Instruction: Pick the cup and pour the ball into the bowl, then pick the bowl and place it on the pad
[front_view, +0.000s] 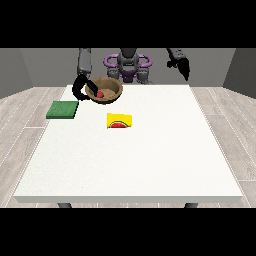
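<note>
1. Nearest the camera it's just the white table (130, 170), a big bare stretch of it running up to the front edge.

2. A bit further in, roughly mid-table and slightly toward the view's left, the yellow cup (120, 121) is lying on its side. It has a red patch on the part facing us. No hand is anywhere near it; it's well apart from both.

3. Over by the table's left edge sits the green pad (63, 109), flat and square-ish. Nothing's on it. It's near the bowl but not touching it.

4. Behind that, close to the far edge, is the brown bowl (105, 90), tilted a little so you can see inside. The red ball (100, 93) is in there, down on the left part of the inside.

5. The hand at the view's left (81, 88) is right on the bowl's left rim. One dark finger reaches over the rim into the bowl, ending just beside the ball, while the rest of the hand wraps the outside. So it looks clamped on the rim. Whether the bowl is off the table I honestly can't tell.

6. The hand at the view's right (183, 67) hangs up in the air past the far right of the table, well apart from everything. Fingers point down, looking relaxed and holding nothing.

7. Furthest back is the robot's torso (128, 64), between the two arms.
</note>
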